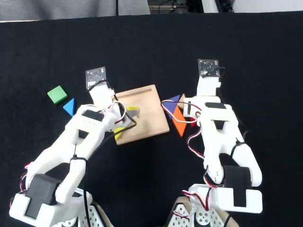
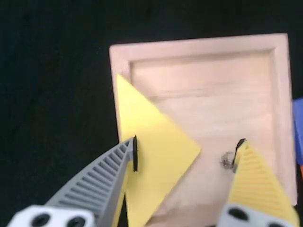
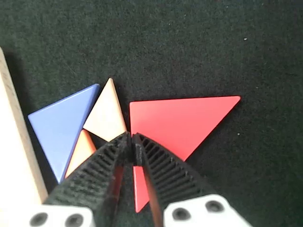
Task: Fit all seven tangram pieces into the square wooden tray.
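A robotics lab bench: a worktop (image 1: 151, 38) draped in black cloth, white left arm (image 1: 71, 146) and right arm (image 1: 220, 137) mounted side by side, loose cables (image 1: 175, 5) behind.

Yellow tri (image 2: 156, 137) along tray (image 2: 199, 45) rim blocks that side; rest of tray bare

A square pale wooden tray (image 1: 137, 90) sits mid-table with a yellow triangle (image 2: 151, 142) inside, overlapping one wall. To its left, apart, lie a green square block (image 1: 57, 94) and a small blue triangle (image 1: 69, 106). Clustered just right are a violet-blue triangle (image 3: 61, 125), a cream triangle (image 3: 106, 116), an orange parallelogram (image 3: 81, 150) and a large red triangle (image 3: 175, 124).
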Controlling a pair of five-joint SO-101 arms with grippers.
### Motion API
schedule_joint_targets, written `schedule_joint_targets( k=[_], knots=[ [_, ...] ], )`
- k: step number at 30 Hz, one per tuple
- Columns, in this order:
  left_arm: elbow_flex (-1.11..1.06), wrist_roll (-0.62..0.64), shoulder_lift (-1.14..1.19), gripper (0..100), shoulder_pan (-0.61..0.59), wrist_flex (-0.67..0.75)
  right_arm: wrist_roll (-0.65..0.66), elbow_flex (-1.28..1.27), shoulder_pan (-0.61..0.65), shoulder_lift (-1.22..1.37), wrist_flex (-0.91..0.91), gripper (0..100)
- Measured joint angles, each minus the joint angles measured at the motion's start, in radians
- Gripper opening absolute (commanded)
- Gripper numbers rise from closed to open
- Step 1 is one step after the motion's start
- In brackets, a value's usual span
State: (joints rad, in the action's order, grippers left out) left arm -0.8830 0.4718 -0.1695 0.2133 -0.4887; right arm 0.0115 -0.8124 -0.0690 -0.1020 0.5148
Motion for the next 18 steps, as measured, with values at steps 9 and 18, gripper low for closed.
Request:
schedule_joint_targets(
  k=[9, 18],
  knots=[
    [0.000, 0.000, 0.015, 34, 0.002, 0.040, 0.000, 0.000, 0.000, 0.000, 0.000, 1.3],
    [0.000, 0.000, 0.009, 34, 0.037, 0.029, 0.000, 0.000, 0.000, 0.000, 0.000, 1.3]
  ],
)
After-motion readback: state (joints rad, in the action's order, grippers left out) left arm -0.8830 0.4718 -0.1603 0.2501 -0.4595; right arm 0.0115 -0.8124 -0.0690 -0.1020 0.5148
